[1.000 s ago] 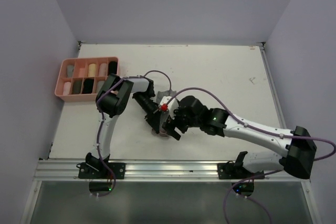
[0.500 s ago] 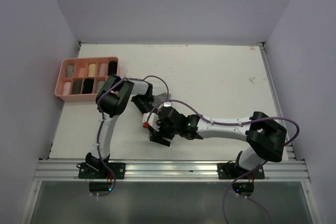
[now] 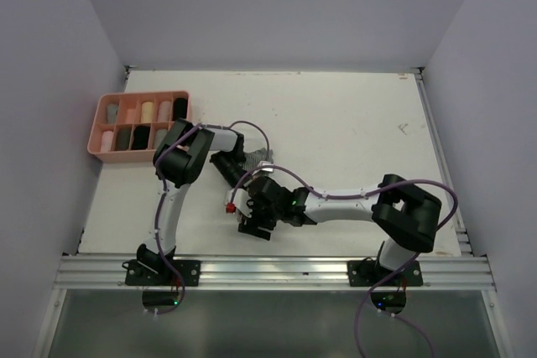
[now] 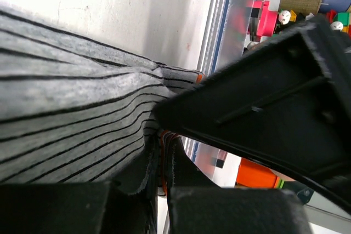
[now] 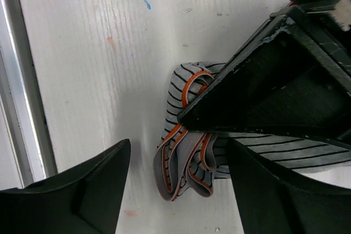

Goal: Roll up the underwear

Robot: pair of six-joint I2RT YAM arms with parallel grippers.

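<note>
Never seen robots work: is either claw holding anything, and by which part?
The left gripper is shut on the grey striped underwear, pinching bunched fabric by its orange-trimmed edge. The right gripper is open, holding nothing.

The left arm (image 3: 167, 207) and right arm (image 3: 348, 202) have white links, black joints, purple cables (image 3: 249, 122).

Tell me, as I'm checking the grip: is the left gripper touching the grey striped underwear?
Touching. Left wrist view: the left gripper is shut on the grey striped underwear, fabric pinched between its jaws.

right gripper (image 3: 251, 221) slid left | elbow (image 3: 409, 210) folded | jaws maybe narrower
</note>
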